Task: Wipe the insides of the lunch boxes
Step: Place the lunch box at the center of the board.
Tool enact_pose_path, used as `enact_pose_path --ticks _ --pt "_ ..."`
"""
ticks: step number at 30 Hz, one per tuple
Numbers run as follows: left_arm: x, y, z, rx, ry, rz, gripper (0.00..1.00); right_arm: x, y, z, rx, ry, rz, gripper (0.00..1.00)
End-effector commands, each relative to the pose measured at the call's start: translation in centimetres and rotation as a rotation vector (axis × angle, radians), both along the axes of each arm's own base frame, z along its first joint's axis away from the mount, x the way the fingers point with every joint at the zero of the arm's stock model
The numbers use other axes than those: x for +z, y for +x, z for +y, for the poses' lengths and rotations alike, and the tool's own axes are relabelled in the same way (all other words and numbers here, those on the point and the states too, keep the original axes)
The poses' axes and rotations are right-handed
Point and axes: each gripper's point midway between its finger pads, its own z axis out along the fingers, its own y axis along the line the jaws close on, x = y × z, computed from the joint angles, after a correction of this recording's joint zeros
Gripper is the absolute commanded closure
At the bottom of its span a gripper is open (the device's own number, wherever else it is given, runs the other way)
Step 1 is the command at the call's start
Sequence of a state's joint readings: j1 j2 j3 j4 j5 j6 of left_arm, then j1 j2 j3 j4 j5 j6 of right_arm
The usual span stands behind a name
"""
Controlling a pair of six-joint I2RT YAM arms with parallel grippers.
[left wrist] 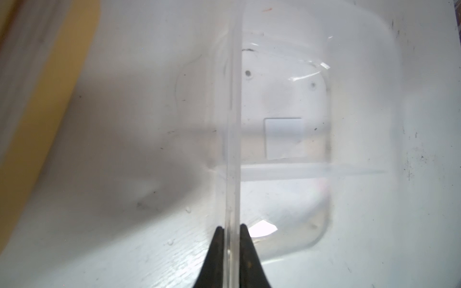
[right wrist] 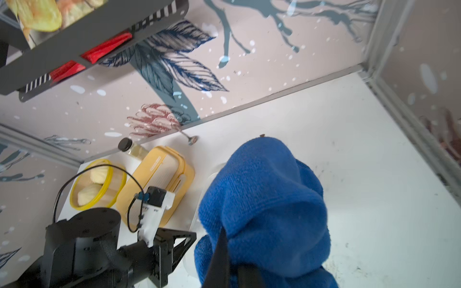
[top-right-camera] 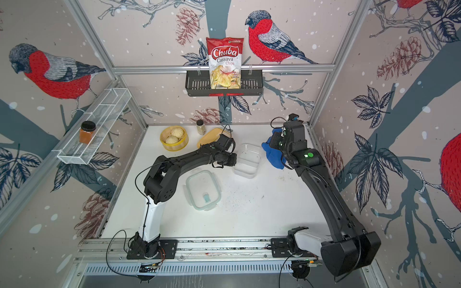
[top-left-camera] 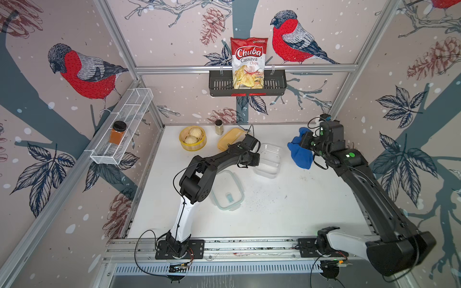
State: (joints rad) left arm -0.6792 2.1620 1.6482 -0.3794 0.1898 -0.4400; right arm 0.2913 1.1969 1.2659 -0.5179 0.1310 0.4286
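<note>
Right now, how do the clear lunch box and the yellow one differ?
The clear lunch box stands open, its lid lying apart on the table; the yellow lunch box is lidded. The left gripper straddles the clear one's wall; the yellow one is not gripped. Both are rounded rectangles.

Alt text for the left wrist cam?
The left gripper has its black jaws loosely on either side of the clear box's wall, seen along the rim. The box holds only a few specks and sits on the white table, with a blurred yellow box beside it.
</note>
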Motion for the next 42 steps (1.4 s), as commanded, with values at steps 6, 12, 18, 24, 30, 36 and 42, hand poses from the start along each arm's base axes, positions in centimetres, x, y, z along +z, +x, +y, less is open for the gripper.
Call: enact_pose_path --ticks 6,12,18,24,30,36,42 --pt "1.7 -0.9 -4.4 -0.015 -0.123 -0.001 0.76 -12.3 -0.5 -5.7 -0.208 0.069 0.259 0.96" --pt "0.7 -1.5 -6.5 -0.033 -0.169 0.040 0.76 -15.5 -0.5 -9.7 -0.299 0.074 0.285 0.97" --pt "0.6 -1.9 -9.0 -0.073 -0.186 0.032 0.75 -20.9 -2.2 -10.1 -0.276 0.105 0.420 0.92" --pt "1.8 -1.2 -8.2 -0.054 -0.125 -0.033 0.47 -25.4 -2.8 -9.4 -0.243 0.137 0.544 0.59" --pt "9.1 0.7 -2.4 0.055 0.023 -0.283 0.02 -21.0 -1.8 -9.2 -0.263 0.125 0.383 0.30" --pt "15.5 3.1 5.8 0.183 0.091 -0.460 0.01 -13.8 -0.9 -6.7 -0.214 0.129 0.239 0.20" --pt "14.1 5.5 12.9 0.209 0.104 -0.402 0.02 -11.5 -0.5 -3.4 -0.168 0.158 0.147 0.09"
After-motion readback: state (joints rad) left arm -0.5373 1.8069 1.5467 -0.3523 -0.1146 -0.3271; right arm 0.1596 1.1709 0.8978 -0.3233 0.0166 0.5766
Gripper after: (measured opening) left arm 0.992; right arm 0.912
